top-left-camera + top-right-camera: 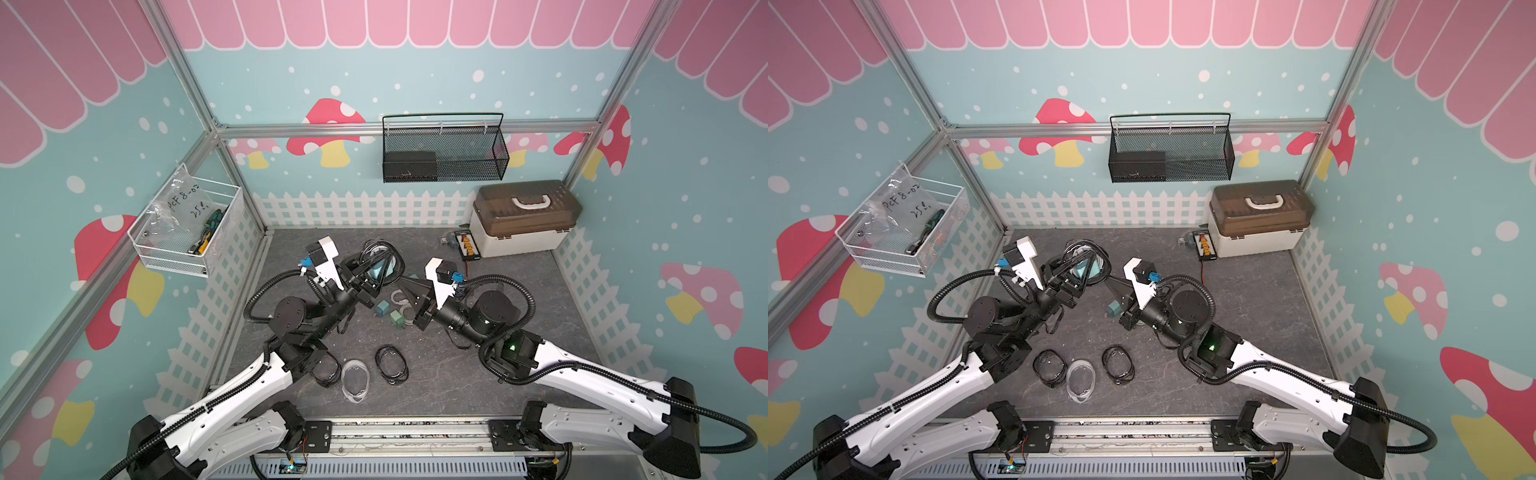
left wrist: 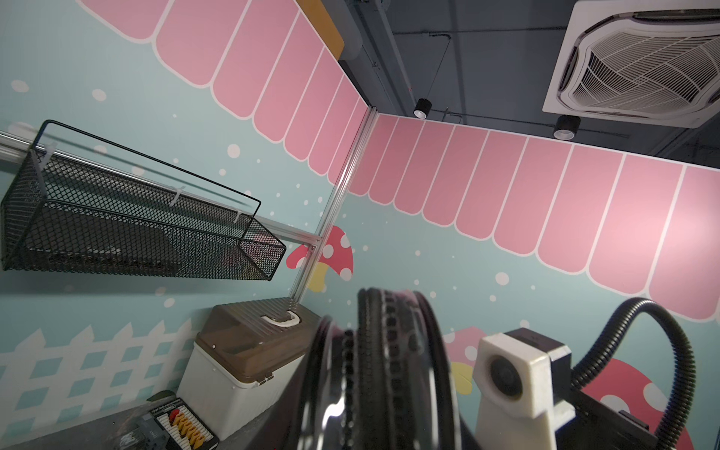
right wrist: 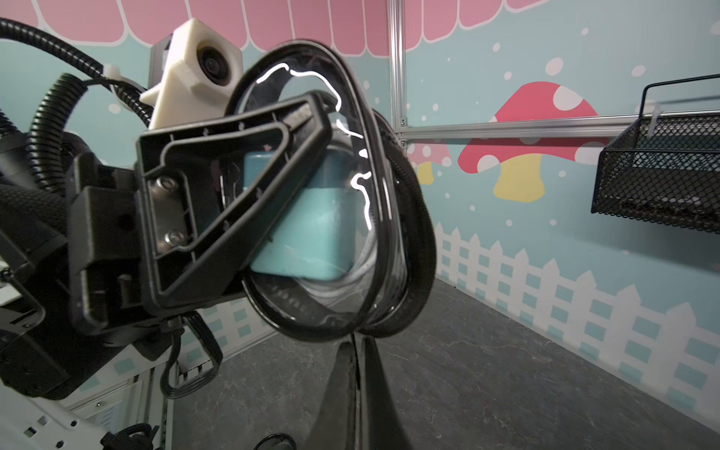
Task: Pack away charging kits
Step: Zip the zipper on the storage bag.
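Black-rimmed pouch [image 3: 376,269] holding 1 teal charger [image 3: 311,233] is pinched by left gripper [image 1: 375,271]; right gripper [image 3: 356,364] is pressed together

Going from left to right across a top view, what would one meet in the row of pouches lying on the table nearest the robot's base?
black-rimmed pouch → clear pouch → second black-rimmed pouch

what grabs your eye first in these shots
The left claw holds a black-rimmed pouch up above the middle of the table, a teal charger showing through its clear window. The shut right claw sits close beside it. Near the front edge, three more pouches lie flat in a row.
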Controlling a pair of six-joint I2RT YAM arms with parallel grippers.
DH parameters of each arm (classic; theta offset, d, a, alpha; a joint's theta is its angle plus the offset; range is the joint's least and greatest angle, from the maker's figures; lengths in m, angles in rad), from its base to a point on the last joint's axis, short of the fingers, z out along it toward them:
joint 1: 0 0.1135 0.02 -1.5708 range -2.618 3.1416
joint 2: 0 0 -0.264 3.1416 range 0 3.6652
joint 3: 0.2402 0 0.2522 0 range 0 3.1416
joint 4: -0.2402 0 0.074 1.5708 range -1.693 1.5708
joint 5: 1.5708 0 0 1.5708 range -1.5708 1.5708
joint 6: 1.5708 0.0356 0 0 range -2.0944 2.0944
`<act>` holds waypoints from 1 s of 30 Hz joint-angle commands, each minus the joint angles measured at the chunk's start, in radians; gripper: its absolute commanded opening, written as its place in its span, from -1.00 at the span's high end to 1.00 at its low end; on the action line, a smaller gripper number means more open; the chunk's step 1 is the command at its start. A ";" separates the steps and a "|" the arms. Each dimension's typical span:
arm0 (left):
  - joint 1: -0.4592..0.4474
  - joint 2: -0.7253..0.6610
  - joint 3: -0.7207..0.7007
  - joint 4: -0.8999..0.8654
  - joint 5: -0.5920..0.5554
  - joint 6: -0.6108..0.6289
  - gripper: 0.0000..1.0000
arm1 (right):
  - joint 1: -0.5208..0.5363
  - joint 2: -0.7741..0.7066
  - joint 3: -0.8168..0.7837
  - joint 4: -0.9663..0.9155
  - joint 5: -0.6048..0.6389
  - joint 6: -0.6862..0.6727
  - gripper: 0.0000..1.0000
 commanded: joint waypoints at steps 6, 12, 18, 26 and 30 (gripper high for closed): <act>0.007 -0.091 -0.040 0.044 0.041 -0.036 1.00 | -0.025 -0.035 0.028 -0.036 0.144 -0.087 1.00; 0.007 -0.100 -0.035 0.029 0.088 -0.069 1.00 | -0.025 -0.022 0.097 -0.073 0.071 -0.120 1.00; 0.007 -0.113 -0.054 0.021 0.113 -0.079 1.00 | -0.023 -0.038 0.150 -0.104 -0.031 -0.146 1.00; 0.007 -0.073 -0.051 0.070 0.139 -0.109 0.59 | -0.021 -0.026 0.192 -0.122 -0.104 -0.132 1.00; 0.007 -0.051 -0.052 0.108 0.165 -0.125 0.33 | -0.019 -0.015 0.204 -0.121 -0.102 -0.129 1.00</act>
